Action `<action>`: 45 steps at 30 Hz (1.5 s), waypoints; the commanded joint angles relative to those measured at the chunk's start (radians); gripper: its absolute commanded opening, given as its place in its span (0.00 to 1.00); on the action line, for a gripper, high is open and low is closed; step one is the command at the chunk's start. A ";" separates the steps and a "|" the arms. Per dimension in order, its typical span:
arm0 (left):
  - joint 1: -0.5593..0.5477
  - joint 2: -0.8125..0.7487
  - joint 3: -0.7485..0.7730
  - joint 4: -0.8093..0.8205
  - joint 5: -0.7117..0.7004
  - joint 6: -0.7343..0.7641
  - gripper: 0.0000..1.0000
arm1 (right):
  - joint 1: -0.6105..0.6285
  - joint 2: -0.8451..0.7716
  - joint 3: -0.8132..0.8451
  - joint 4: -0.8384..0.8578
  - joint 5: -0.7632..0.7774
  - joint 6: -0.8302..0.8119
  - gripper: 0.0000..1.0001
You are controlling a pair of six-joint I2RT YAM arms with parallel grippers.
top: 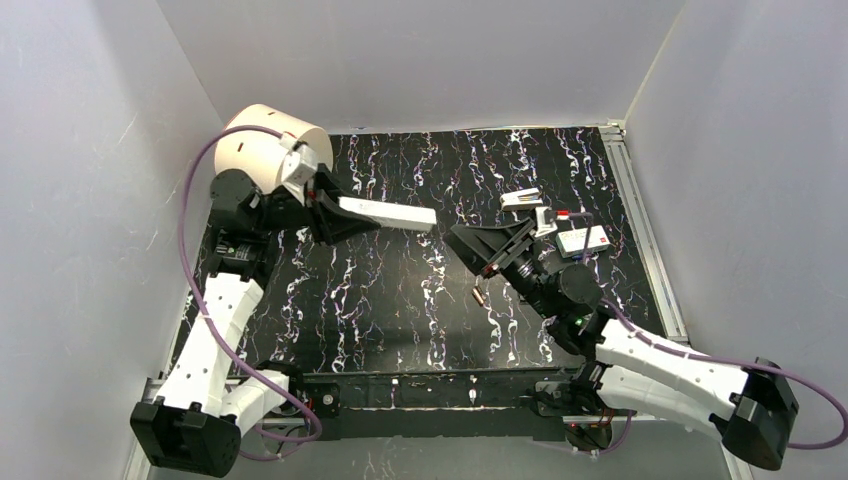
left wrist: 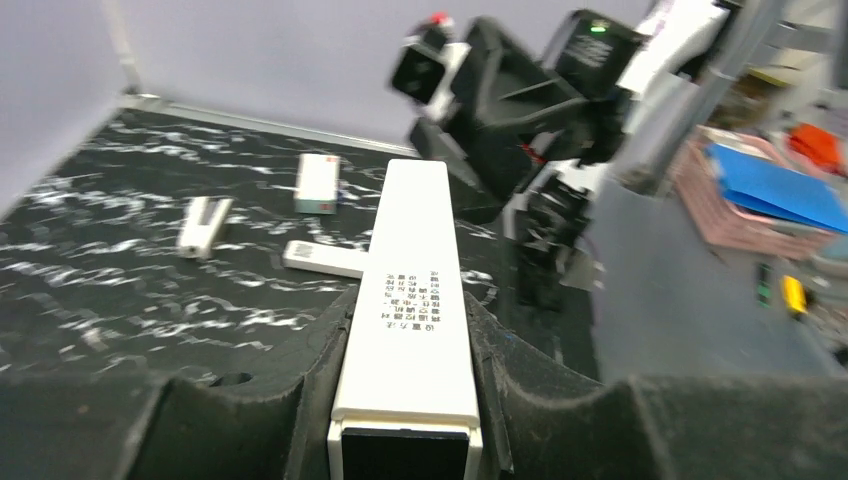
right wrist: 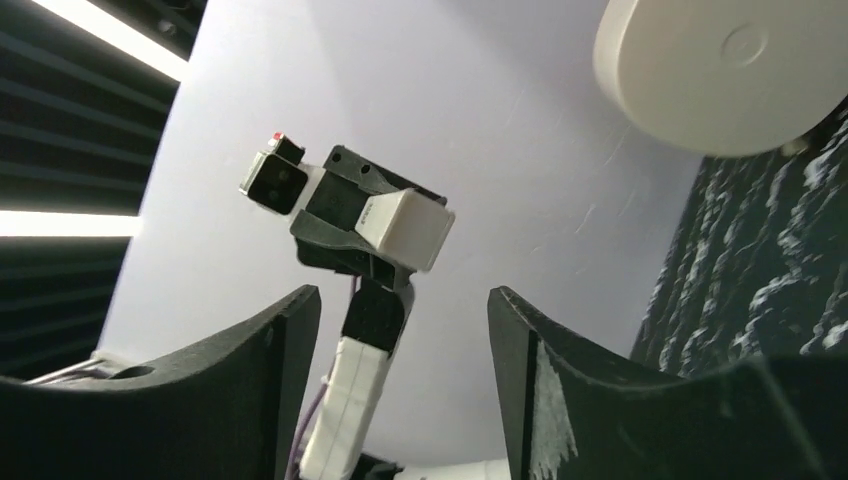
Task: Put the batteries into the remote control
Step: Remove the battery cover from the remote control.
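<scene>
Slim white remote control (top: pixel 388 212) is held off the table (top: pixel 400 310) by L gripper (top: pixel 338 214), jaws clamped on its long sides near one end, free end pointing twd R arm. Upper face is plain w/ a small block of printed text. R gripper (top: pixel 472 250) is spread wide, nothing btwn fingers, near the remote's tip but apart. One battery (top: pixel 479 296) lies on the table just below it. White box (top: pixel 585 240) w/ red mark, white strip (left wrist: pixel 203 225) and another white piece (left wrist: pixel 325 258) lie on the table beyond the remote's tip; white roll (top: pixel 268 148) behind L arm.
</scene>
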 commanded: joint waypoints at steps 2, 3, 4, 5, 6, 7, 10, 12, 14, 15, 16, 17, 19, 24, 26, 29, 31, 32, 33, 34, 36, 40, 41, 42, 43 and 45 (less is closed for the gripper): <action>0.056 -0.041 -0.022 0.048 -0.035 0.023 0.00 | -0.023 -0.054 0.154 -0.254 0.065 -0.149 0.78; 0.056 -0.044 -0.033 0.032 -0.034 0.040 0.00 | -0.023 -0.059 0.170 -0.286 0.065 -0.160 0.81; 0.056 -0.044 -0.041 0.019 -0.032 0.056 0.00 | -0.022 -0.060 0.183 -0.317 0.065 -0.169 0.83; 0.056 -0.043 -0.049 0.008 -0.031 0.073 0.00 | -0.021 -0.059 0.202 -0.353 0.063 -0.178 0.86; 0.056 -0.045 -0.059 0.001 -0.028 0.091 0.00 | -0.022 -0.054 0.222 -0.388 0.056 -0.193 0.87; 0.056 -0.050 -0.068 -0.002 -0.026 0.105 0.00 | -0.023 -0.046 0.245 -0.425 0.046 -0.207 0.87; 0.056 -0.069 -0.092 -0.018 -0.023 0.157 0.00 | -0.022 -0.003 0.339 -0.546 0.014 -0.254 0.87; 0.056 -0.081 -0.101 -0.032 -0.009 0.185 0.00 | -0.022 0.032 0.390 -0.612 -0.007 -0.280 0.86; 0.056 -0.089 -0.104 -0.060 -0.004 0.213 0.00 | -0.023 0.065 0.436 -0.676 -0.025 -0.295 0.84; 0.056 -0.092 -0.105 -0.071 -0.003 0.228 0.00 | -0.022 0.086 0.454 -0.709 -0.036 -0.298 0.82; 0.056 -0.094 -0.106 -0.078 -0.003 0.237 0.00 | -0.022 0.102 0.475 -0.741 -0.043 -0.301 0.81; 0.056 -0.095 -0.106 -0.086 -0.005 0.247 0.00 | -0.023 0.115 0.488 -0.759 -0.055 -0.303 0.78; 0.056 -0.095 -0.106 -0.092 -0.005 0.256 0.00 | -0.022 0.132 0.502 -0.781 -0.070 -0.305 0.75; 0.056 -0.103 -0.114 -0.101 0.001 0.264 0.00 | -0.022 0.141 0.479 -0.724 -0.102 -0.293 0.61; 0.056 -0.107 -0.117 -0.104 0.003 0.269 0.00 | -0.022 0.149 0.487 -0.716 -0.112 -0.294 0.51; 0.056 -0.112 -0.121 -0.108 -0.009 0.281 0.00 | -0.022 0.160 0.498 -0.717 -0.141 -0.292 0.35; 0.056 -0.112 -0.120 -0.115 -0.015 0.290 0.00 | -0.022 0.159 0.499 -0.717 -0.154 -0.280 0.26; 0.056 -0.112 -0.118 -0.118 -0.016 0.294 0.00 | -0.022 0.156 0.499 -0.719 -0.156 -0.273 0.22; 0.056 -0.112 -0.116 -0.124 -0.018 0.300 0.00 | -0.023 0.152 0.497 -0.717 -0.156 -0.271 0.16; 0.056 -0.113 -0.115 -0.130 -0.020 0.307 0.00 | -0.023 0.149 0.496 -0.716 -0.152 -0.271 0.12; 0.056 -0.114 -0.115 -0.148 -0.033 0.322 0.00 | -0.024 0.137 0.493 -0.720 -0.132 -0.273 0.05; 0.056 -0.115 -0.112 -0.210 -0.063 0.375 0.00 | -0.024 0.109 0.487 -0.718 -0.088 -0.292 0.01; 0.056 -0.115 -0.102 -0.270 -0.087 0.419 0.00 | -0.024 0.099 0.480 -0.701 -0.081 -0.294 0.01; 0.056 -0.113 -0.084 -0.355 -0.105 0.481 0.00 | -0.024 0.088 0.468 -0.677 -0.074 -0.295 0.01; 0.056 -0.108 -0.070 -0.419 -0.115 0.522 0.00 | -0.023 0.077 0.460 -0.659 -0.066 -0.298 0.01; 0.056 -0.107 -0.061 -0.483 -0.146 0.564 0.00 | -0.023 0.061 0.448 -0.635 -0.046 -0.307 0.01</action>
